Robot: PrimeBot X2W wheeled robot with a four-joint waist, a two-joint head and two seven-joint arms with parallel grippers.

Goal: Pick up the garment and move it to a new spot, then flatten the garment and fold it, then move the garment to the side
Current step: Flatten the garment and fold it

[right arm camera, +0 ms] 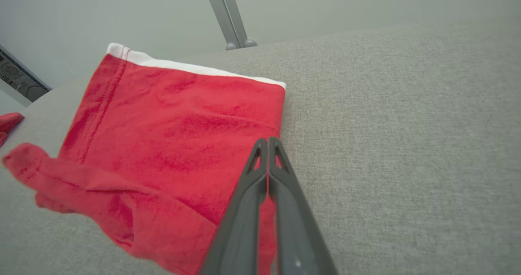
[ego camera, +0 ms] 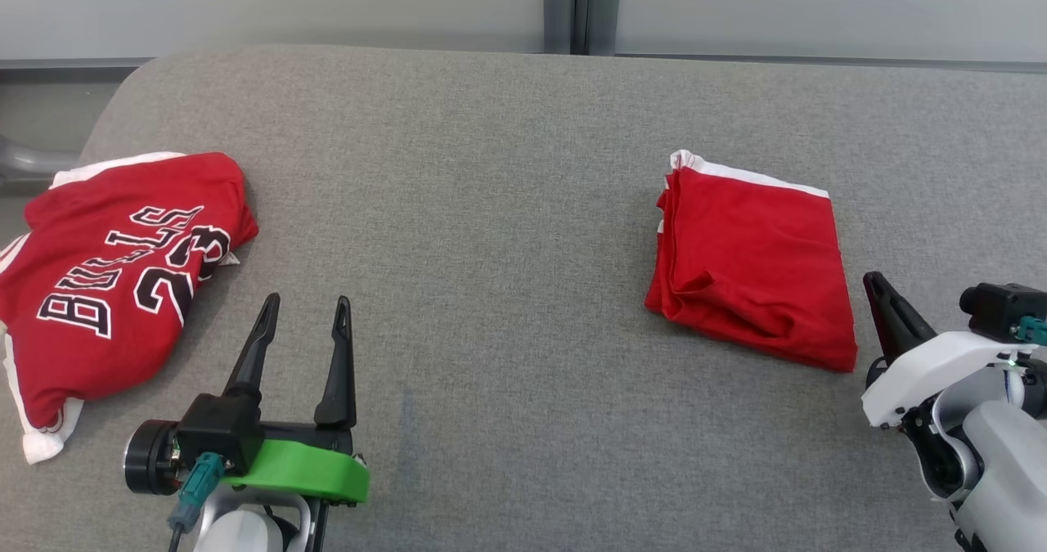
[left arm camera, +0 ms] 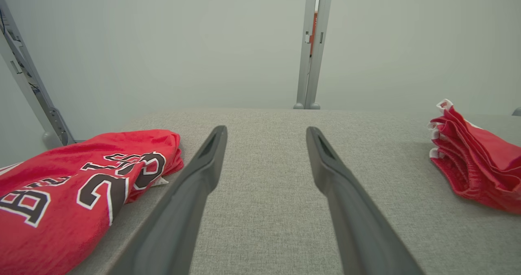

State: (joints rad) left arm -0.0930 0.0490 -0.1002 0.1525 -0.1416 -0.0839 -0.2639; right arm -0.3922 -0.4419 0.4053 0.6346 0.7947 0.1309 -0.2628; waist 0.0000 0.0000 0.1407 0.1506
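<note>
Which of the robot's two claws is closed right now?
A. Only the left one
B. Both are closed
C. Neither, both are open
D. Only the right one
D: the left gripper has its fingers wide apart, while the right gripper has them pressed together, near the folded garment.

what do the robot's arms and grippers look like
The left gripper has two long, dark, tapering fingers on a black block, a green collar, a teal plug with a cable, and a pale forearm. The right gripper has the same fingers, slotted near the tips, a white shell, a black box with a teal plug, and a grey-white forearm.
</note>
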